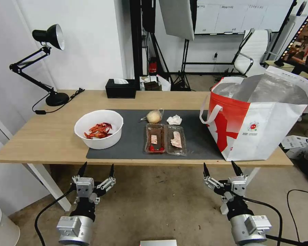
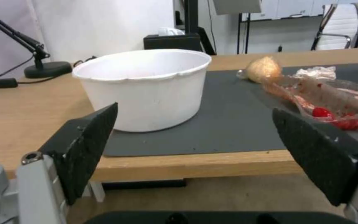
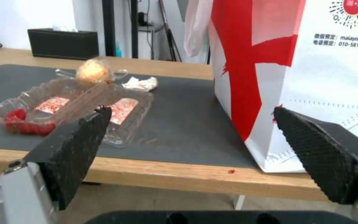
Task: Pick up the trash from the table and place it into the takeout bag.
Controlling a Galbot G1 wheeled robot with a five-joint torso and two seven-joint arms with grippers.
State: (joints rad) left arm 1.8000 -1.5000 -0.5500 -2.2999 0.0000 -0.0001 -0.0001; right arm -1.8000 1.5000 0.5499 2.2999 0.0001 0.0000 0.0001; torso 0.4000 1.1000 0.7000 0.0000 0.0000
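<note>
On the table (image 1: 41, 136) lies a dark mat (image 1: 133, 143) with the trash on it. A white bowl (image 1: 98, 129) (image 2: 146, 87) of red shells sits at the mat's left end. A clear hinged tray (image 1: 165, 139) (image 2: 332, 99) (image 3: 71, 109) lies open in the middle. Behind it are a tan wrapped ball (image 1: 154, 116) (image 2: 263, 68) (image 3: 93, 71) and a crumpled tissue (image 1: 174, 120) (image 3: 141, 83). The takeout bag (image 1: 260, 116) (image 3: 295, 71) stands open at the right end. My left gripper (image 1: 96, 169) (image 2: 195, 137) and right gripper (image 1: 222, 168) (image 3: 191, 140) hang open in front of the table's front edge, both empty.
A black tissue box (image 1: 120, 88) (image 2: 172, 41) (image 3: 63, 43) stands at the table's back edge. A black desk lamp (image 1: 44, 61) with its cable is at the back left. Light stands, a white chair (image 1: 255, 51) and floor clutter are behind and to the right.
</note>
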